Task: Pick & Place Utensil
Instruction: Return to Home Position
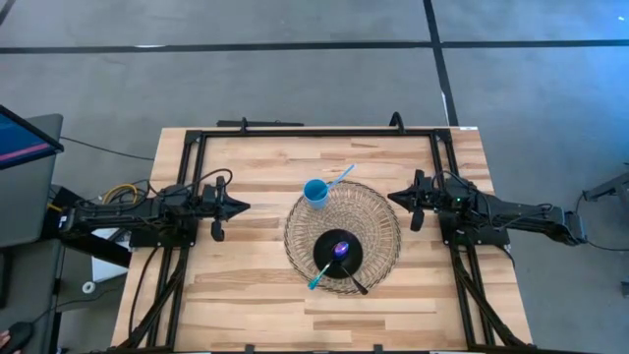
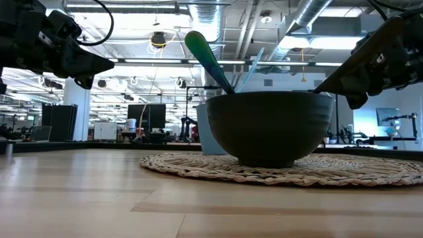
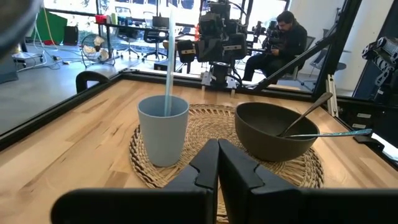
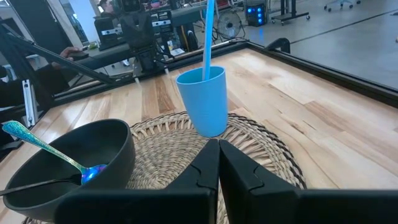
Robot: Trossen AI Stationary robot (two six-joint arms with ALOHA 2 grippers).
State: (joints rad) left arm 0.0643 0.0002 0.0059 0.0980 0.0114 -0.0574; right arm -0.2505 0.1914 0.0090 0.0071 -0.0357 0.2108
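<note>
As L gripper (image 1: pixel 243 207), R gripper (image 1: pixel 393 198) hang closed, cup (image 1: pixel 315 193) holds straw (image 1: pixel 341 177).

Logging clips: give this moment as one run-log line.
blue cup: on edge of woven mat, blue straw inside | dark bowl: on mat, spoon and dark utensil inside | left claw, right claw: shut, off mat

- I see the mat (image 1: pixel 378 218) lying at the middle of the table (image 1: pixel 236 285).
- The bowl (image 1: pixel 338 254) stands on the mat, toward the high view's bottom edge.
- The cup (image 1: pixel 315 192) stands on the mat's rim on the opposite side, toward the left, apart from the bowl.
- The straw (image 1: pixel 340 177) stands in the cup, leaning right.
- A spoon (image 1: pixel 320 276) and a second utensil (image 1: pixel 357 285) rest in the bowl.
- My left pincer (image 1: pixel 243 207) is left of the mat and my right pincer (image 1: pixel 393 197) is right of it.
</note>
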